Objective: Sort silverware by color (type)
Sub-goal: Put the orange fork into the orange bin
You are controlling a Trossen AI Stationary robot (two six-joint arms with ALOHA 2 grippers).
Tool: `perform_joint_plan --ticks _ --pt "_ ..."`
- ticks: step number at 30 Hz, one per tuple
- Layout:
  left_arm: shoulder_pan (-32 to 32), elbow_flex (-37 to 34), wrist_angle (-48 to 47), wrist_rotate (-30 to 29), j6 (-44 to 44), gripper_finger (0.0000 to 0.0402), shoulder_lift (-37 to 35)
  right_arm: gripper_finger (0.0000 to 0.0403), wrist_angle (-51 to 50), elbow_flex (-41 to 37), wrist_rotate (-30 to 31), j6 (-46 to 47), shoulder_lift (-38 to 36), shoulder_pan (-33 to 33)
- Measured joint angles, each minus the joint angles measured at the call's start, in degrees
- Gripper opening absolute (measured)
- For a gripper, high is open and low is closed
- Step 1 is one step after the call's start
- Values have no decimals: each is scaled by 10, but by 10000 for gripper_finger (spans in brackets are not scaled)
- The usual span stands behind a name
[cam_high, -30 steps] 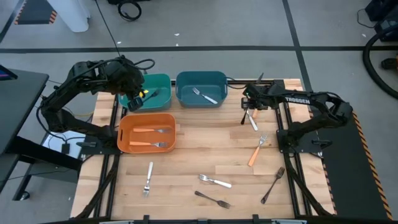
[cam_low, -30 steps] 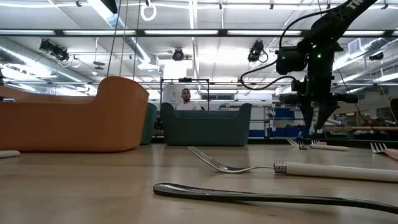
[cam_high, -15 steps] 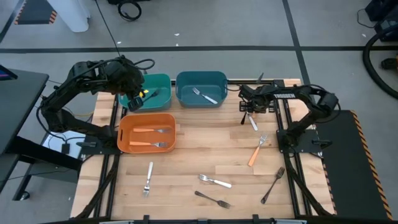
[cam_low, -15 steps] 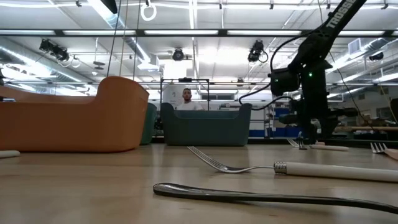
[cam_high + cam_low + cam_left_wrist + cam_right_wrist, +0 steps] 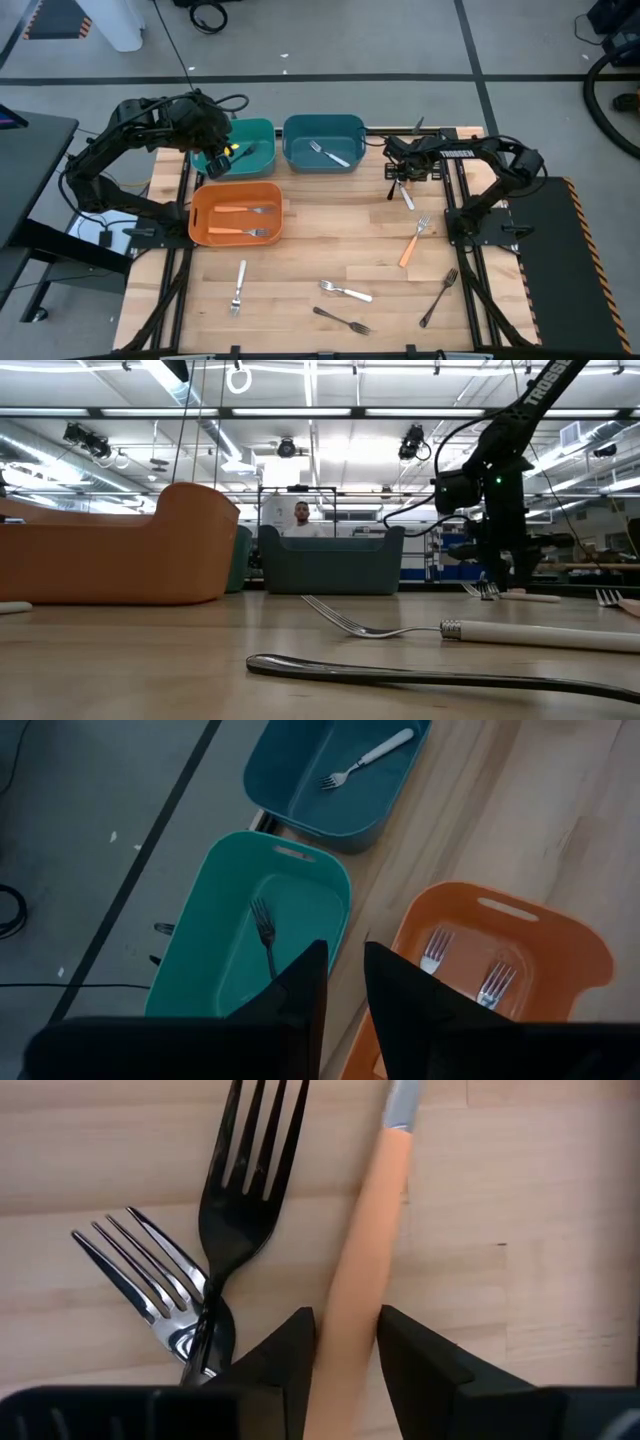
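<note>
My right gripper (image 5: 403, 176) is down at the table's far right, over a small cluster of forks. In the right wrist view its fingers stand either side of a pale tan fork handle (image 5: 365, 1230). Beside it, a black fork (image 5: 240, 1190) crosses a silver fork (image 5: 150, 1290). The low view shows the fingers (image 5: 497, 585) reaching the tabletop. My left gripper (image 5: 345, 955) hovers open above the teal bin (image 5: 250, 920), which holds one black fork (image 5: 265, 935). My right gripper pinches the tan-handled fork by its handle (image 5: 355, 1295) between the two fingers. They come from above, pointing down, across the handle. The fork lies flat on the table, with its metal neck (image 5: 402, 1105) beyond the fingers.
A blue bin (image 5: 322, 128) holds a pale-handled fork, and the orange bin (image 5: 237, 190) holds two forks. Loose on the wood are an orange-handled fork (image 5: 412, 242), a black fork (image 5: 440, 297), a silver fork (image 5: 238, 287), a pale-handled fork (image 5: 346, 291) and a dark fork (image 5: 342, 320).
My right gripper came down onto the fork cluster, then held still for the last half second. The left arm and the forks stayed put.
</note>
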Motion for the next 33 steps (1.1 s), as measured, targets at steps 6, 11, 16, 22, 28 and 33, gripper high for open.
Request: perform_joint_plan --ticks 6,11,16,22,28,33 --pt "0 0 0 0 0 80 0 97 -2 0 -3 -1 0 0" --pt "0 0 0 0 0 80 0 85 -5 0 -3 -1 0 0" --pt "0 0 0 0 1 80 0 83 -12 0 -7 -3 0 2" --pt "0 0 0 0 4 80 0 81 -16 0 -14 -5 1 9" --pt "0 0 0 0 5 80 0 80 -16 0 -29 -1 0 9" --pt "0 0 -3 0 5 80 0 80 -17 0 -33 -1 0 9"
